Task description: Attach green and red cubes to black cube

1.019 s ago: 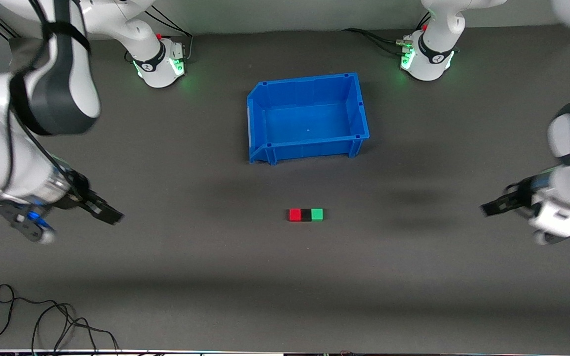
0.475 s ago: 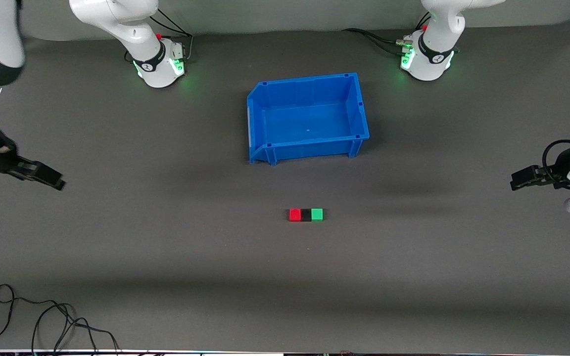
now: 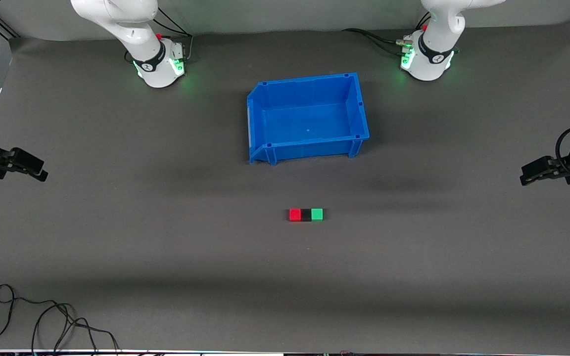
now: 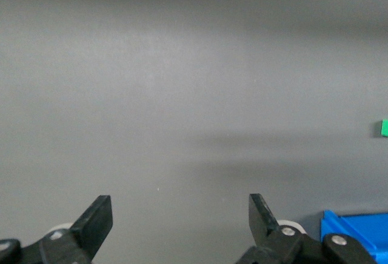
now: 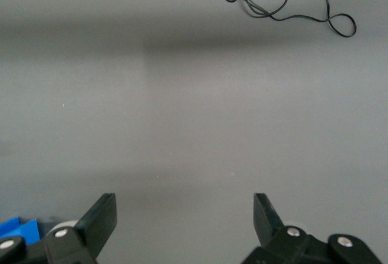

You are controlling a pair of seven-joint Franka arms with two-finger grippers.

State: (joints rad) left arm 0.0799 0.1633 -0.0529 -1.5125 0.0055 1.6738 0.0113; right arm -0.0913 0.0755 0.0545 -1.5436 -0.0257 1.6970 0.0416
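Item: red cube (image 3: 295,214), black cube (image 3: 306,214), green cube (image 3: 317,214), touching in a row, nearer the camera than the blue bin (image 3: 359,106). My left pincer (image 3: 532,173) and right pincer (image 3: 31,168): open, empty, over the table ends. Attachment judged complete; nothing next.

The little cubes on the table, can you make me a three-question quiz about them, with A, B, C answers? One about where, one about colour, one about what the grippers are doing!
1. Where is the row of cubes?
A. Inside the blue bin
B. On the table, nearer the front camera than the blue bin
C. In a gripper

2. Which colour is the middle cube?
A. Black
B. Red
C. Green

3. What are the two grippers doing?
A. Both squeezing cubes
B. One holds the bin
C. Both open and holding nothing

Answers:
1 B: the red cube, black cube and green cube lie below the blue bin in the front view.
2 A: black sits between red and green, touching both.
3 C: the left gripper and right gripper show wide gaps with only table between.
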